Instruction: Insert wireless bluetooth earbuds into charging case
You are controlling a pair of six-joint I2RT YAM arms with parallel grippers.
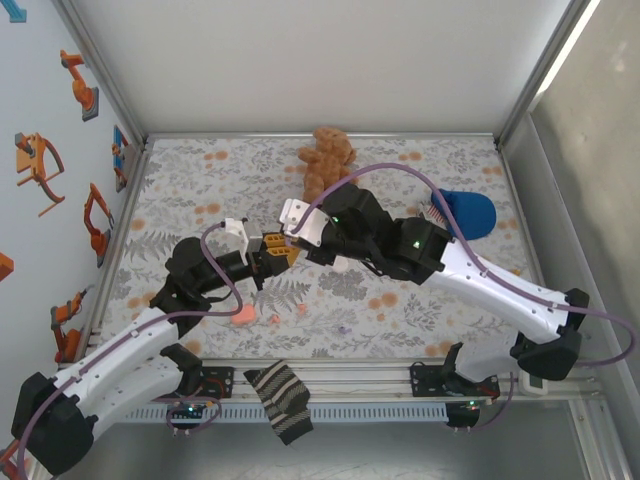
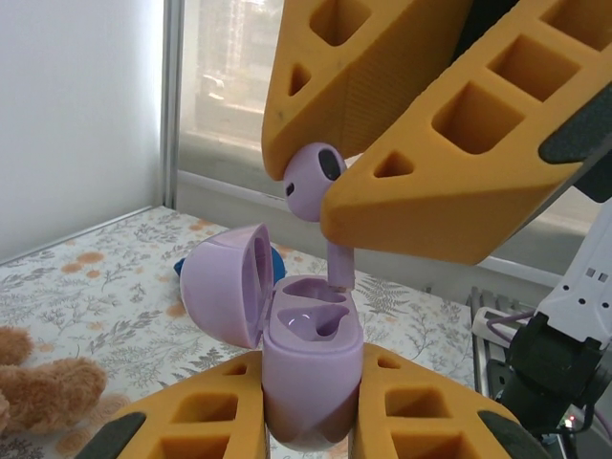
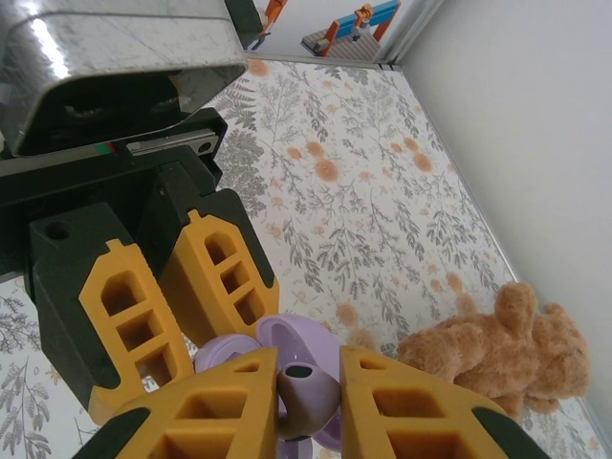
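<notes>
- Our right gripper (image 3: 306,373) pinches a lilac earbud (image 2: 311,177), its stem just above a socket of the open charging case (image 2: 316,335). It is not yet seated.
- Our left gripper (image 2: 311,382) is clamped on the case, off the table (image 1: 420,310).
- Both sockets look empty to us.
- The teddy bear (image 1: 325,160) and striped sock (image 1: 280,400) lie well apart. Only the raised lid (image 2: 225,292) crowds the approach.

Right gripper (image 3: 308,381) pinches lilac earbud (image 3: 306,397) just beside lilac case (image 3: 293,337).

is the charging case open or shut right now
Open: the charging case, gripped by the left gripper, has its lid swung aside, sockets exposed; the right gripper holds an earbud above them.
</notes>
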